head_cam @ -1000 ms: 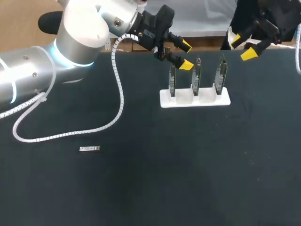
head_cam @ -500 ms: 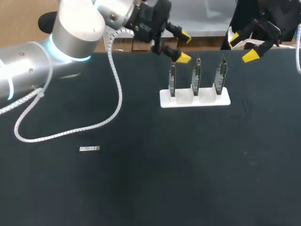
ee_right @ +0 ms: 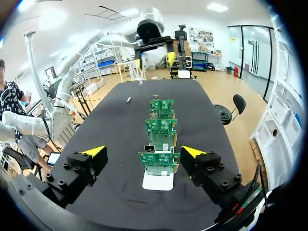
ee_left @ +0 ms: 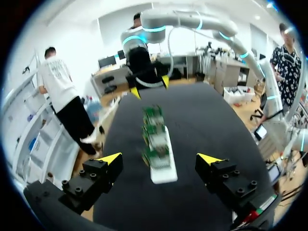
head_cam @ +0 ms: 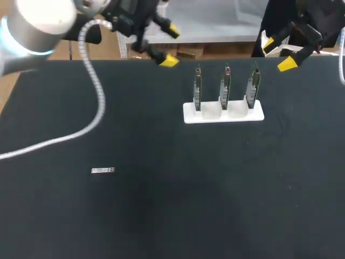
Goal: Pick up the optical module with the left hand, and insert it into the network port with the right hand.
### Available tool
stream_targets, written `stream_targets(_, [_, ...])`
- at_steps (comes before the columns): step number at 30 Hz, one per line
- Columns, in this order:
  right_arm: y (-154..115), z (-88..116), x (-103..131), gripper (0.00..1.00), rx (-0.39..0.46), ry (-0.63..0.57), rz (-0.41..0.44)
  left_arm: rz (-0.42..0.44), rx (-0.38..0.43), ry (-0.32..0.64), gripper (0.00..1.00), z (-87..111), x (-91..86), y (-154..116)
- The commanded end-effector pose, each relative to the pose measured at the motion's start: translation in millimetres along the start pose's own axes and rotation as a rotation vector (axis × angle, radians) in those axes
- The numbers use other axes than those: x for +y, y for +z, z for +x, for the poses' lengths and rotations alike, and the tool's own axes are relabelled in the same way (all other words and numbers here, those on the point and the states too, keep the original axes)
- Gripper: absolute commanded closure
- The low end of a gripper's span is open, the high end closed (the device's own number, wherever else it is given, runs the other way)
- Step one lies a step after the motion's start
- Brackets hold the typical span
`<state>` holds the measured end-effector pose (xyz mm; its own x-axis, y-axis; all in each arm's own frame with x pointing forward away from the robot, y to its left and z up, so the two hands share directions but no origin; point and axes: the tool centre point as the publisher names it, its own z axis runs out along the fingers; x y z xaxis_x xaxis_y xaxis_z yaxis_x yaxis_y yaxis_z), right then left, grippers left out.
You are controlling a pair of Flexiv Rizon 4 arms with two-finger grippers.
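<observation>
The head camera looks down on the whole surface (head_cam: 215, 205) from behind; the wrist cameras, lower, face each other across the board stand (head_cam: 223, 112).

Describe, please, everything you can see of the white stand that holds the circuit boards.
The white stand is a low, flat, plastic-looking block lying on the dark table, toward its far side. Three green circuit boards stand upright on edge in it, parallel and evenly spaced in a row. The board nearest the right wrist camera carries what looks like a small metal port at its upper edge. Only the table and the boards touch it.
</observation>
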<state>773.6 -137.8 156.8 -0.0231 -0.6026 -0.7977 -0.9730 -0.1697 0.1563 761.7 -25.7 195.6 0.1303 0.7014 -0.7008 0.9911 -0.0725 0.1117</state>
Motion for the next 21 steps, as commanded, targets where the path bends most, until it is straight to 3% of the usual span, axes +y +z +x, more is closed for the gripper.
stream_targets(1, [1, 0, 2, 0.00, 0.000, -0.001, 0.005, -0.117, 0.183, -0.088, 0.00, 24.8, -80.0, -56])
stream_targets(7, [1, 0, 2, 0.00, 0.000, -0.001, 0.005, -0.107, 0.353, -0.213, 0.00, 69.2, -133.2, -76])
stream_targets(10, [1, 0, 2, 0.00, 0.000, -0.001, 0.005, -0.114, 0.375, -0.273, 0.00, 87.5, -157.1, -80])
stream_targets(11, [1, 0, 2, 0.00, 0.000, -0.001, 0.005, -0.130, 0.345, -0.275, 0.00, 91.3, -163.7, -82])
stream_targets(12, [1, 0, 2, 0.00, 0.000, -0.001, 0.005, -0.134, 0.297, -0.300, 0.00, 93.5, -168.0, -83])
stream_targets(13, [1, 0, 2, 0.00, 0.000, -0.001, 0.005, -0.194, 0.219, -0.309, 0.00, 92.1, -168.4, -86])
stream_targets(21, [1, 0, 2, 0.00, 0.000, -0.001, 0.005, -0.194, 0.219, -0.309, 0.00, 92.1, -168.4, -86])
